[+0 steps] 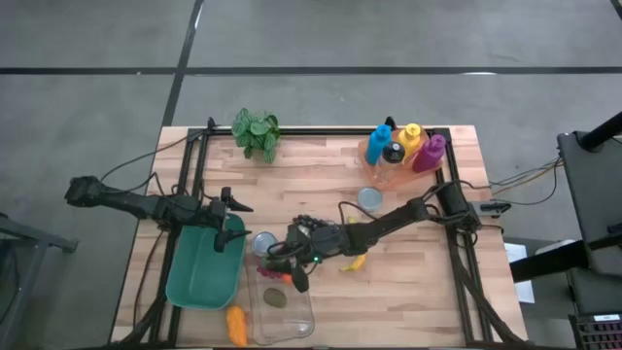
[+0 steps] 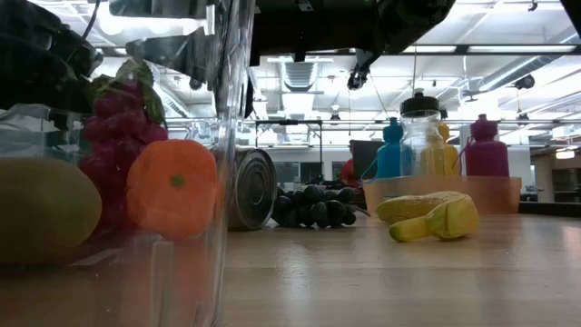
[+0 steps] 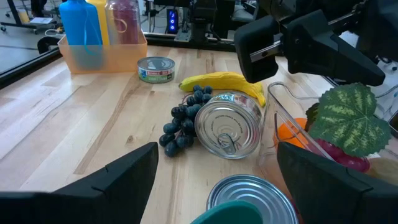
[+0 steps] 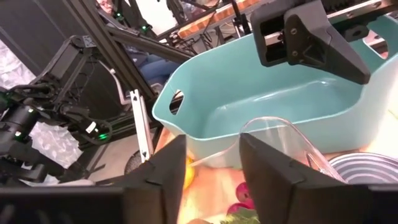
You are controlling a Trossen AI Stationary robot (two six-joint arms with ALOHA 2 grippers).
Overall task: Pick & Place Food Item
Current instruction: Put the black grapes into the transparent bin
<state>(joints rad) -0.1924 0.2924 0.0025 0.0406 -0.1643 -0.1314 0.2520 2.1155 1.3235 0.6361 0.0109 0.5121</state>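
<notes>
Right gripper (image 1: 292, 276) hovered over clear container (image 1: 296, 326), jaws parted, red grapes (image 2: 118, 136) beneath. Left gripper (image 1: 229, 220) open above teal bin (image 1: 199, 282).

Bright, even light falls from ceiling strip lamps (image 2: 508, 50) seen in the low view, leaving only soft shadows on the pale wooden desk (image 1: 321, 165). The clear plastic container (image 2: 222, 154) looms blurred; its wall warps everything behind.

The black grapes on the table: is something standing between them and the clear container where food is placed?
Yes. A steel can lies on its side touching the black grapes, between them and the clear container. The right gripper hangs over the container's far end, fingers apart. The left gripper waits open over the teal bin.
</notes>
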